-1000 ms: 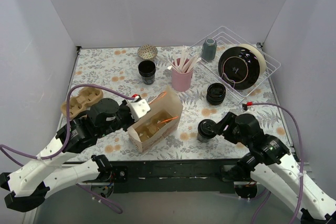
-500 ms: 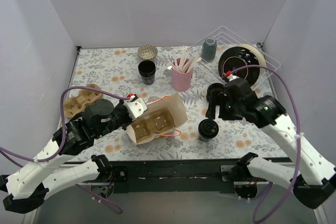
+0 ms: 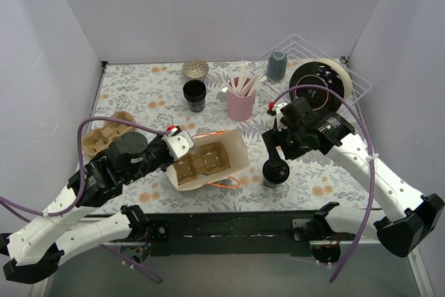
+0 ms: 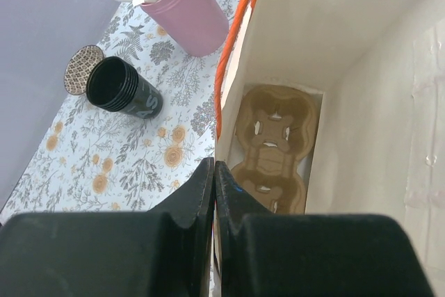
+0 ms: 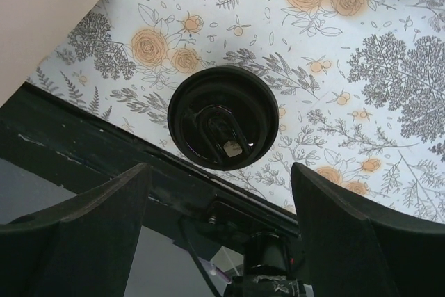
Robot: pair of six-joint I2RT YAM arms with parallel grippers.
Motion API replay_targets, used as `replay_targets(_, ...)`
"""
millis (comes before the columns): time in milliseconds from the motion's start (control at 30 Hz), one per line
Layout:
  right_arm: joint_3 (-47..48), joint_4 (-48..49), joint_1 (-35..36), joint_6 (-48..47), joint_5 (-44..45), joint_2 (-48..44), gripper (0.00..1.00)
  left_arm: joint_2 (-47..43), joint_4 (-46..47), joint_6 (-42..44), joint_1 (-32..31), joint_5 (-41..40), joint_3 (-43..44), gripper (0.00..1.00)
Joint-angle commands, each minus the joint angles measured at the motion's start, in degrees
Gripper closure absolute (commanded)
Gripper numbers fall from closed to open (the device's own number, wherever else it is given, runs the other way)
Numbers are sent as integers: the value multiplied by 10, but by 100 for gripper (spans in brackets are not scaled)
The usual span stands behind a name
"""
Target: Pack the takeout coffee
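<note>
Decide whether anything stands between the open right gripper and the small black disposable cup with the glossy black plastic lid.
Nothing visible does. The right gripper hangs directly above the small black lidded cup, jaws spread wider than the lid, and only bare floral tablecloth surrounds the cup.

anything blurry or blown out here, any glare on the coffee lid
Left wrist view: the left pincer is a dark close-up blur, and the inner wall of the paper bag is washed out near the top; right wrist view: the right pincer looks soft, the takeout coffee lid sharp with only slight sheen; top view: even light, faint shadows, nothing blurred.
</note>
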Motion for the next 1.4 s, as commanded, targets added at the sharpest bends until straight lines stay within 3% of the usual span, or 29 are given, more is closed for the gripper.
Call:
replay_targets(0,-25,39,0,-73,-36,-5,11,-11,4,11,-2,-1,12,100)
replay_targets(67,-41,59,2,-82,-39,0,10,-13,1,13,-2,-2,15,100)
replay_targets(100,-44,64,3,-86,-37,5,1,-13,-1,13,-1,-4,17,100)
replay_targets(167,-42,70,6,-103,-38,9,2,-11,-3,16,-2,-6,23,100)
replay_targets(367,-28,66,13,-274,10,23,2,-9,-4,17,-2,1,30,100)
replay_targets(567,-78,62,13,-352,-37,0,4,-4,-14,14,-2,6,39,100)
replay_targets(767,-120,116,13,-357,-145,-29,5,-7,-30,10,-2,3,44,100)
replay_targets(1367,-139,121,15,-315,-82,12,8,-9,-40,-1,-1,-2,43,100)
